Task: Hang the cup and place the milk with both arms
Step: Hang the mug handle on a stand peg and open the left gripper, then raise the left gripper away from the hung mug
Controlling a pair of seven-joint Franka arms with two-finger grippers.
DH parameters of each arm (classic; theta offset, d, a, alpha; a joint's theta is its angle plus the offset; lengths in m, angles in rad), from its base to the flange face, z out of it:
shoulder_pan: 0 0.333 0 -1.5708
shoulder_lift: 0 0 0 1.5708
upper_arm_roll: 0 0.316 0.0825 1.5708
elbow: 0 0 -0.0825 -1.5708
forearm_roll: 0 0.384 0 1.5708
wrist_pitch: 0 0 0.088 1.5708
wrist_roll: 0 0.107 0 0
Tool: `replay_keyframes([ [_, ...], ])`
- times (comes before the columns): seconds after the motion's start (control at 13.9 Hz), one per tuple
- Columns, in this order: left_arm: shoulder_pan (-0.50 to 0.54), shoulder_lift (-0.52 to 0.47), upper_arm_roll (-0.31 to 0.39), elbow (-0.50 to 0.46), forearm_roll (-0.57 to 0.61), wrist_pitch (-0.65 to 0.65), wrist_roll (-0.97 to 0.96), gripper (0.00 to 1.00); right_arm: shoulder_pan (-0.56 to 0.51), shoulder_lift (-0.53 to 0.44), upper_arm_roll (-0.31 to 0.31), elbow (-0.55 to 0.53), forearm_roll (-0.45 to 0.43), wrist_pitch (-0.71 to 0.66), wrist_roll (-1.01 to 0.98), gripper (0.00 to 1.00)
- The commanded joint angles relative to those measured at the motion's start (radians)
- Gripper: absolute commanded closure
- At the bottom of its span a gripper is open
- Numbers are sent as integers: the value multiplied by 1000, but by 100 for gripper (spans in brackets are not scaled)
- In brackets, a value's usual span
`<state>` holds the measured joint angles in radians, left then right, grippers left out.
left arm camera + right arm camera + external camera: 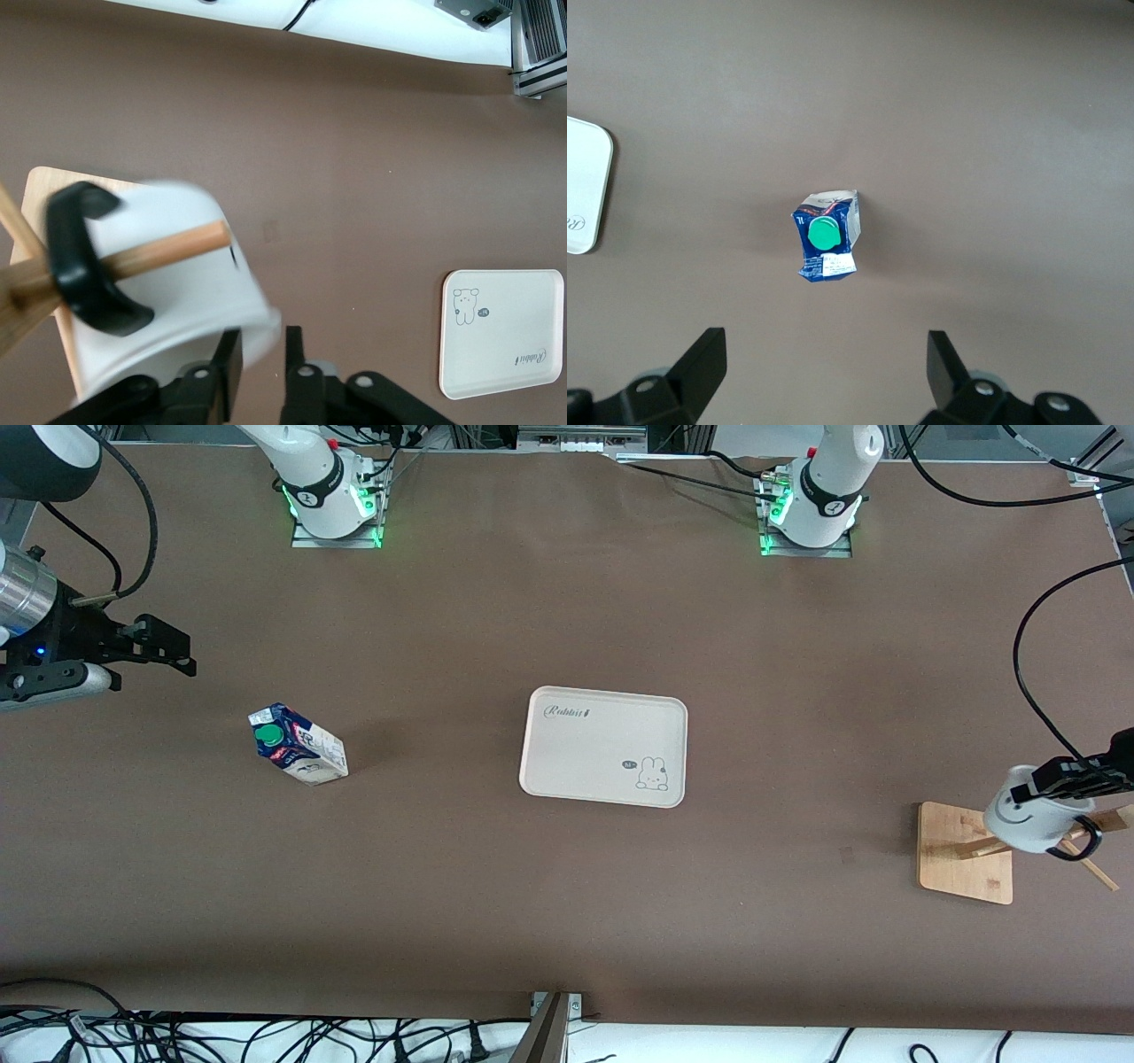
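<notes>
Cup (1028, 819): white, smiley face on its side, upright with its long axis roughly vertical, on a wooden rack (966, 853) at the left arm's end of the table. Its black handle (84, 261) is threaded onto one of the rack's pegs (168, 248), which passes through the loop. Left gripper (262, 354): fingers nearly closed, opening around the cup's rim to let it go. Milk (298, 745): blue and white carton standing upright on the table toward the right arm's end, long axis vertical, green cap (824, 235) facing up on the sloped top; nothing touches it. Right gripper (824, 367): in the air over the table beside the milk, fingers spread wide, holding nothing; in the right wrist view the carton lies between the two fingertips but well below them. Tray (606, 746): cream, with a rabbit drawing and lettering, flat on the table's middle, between the milk and the rack and well apart from both.
</notes>
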<state>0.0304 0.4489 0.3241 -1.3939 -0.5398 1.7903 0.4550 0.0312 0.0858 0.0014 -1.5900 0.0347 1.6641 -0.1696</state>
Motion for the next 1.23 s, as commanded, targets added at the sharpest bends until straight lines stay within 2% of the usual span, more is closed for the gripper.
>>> replay_keyframes([
  [0.0,-17,-61,0,19,20,-63,14,0,-11,6,6,18,2,-15,-4,0],
  [0.22,-37,-82,1,119,89,-210,-13,0,-11,6,6,18,2,-15,-5,0],
  [0.43,-69,-125,-5,125,156,-290,-93,0,-13,8,6,18,2,-15,-5,0],
  [0.65,-171,-192,-14,127,309,-299,-163,0,-13,8,6,18,2,-15,-5,0],
  [0.79,-233,-255,-17,121,369,-368,-218,0,-13,8,6,16,2,-15,-5,0],
  [0.94,-242,-256,-22,144,391,-442,-271,0,-13,8,6,18,2,-15,-5,0],
  [1.15,-270,-254,-17,144,434,-471,-334,0,-13,12,5,18,2,-17,-5,0],
])
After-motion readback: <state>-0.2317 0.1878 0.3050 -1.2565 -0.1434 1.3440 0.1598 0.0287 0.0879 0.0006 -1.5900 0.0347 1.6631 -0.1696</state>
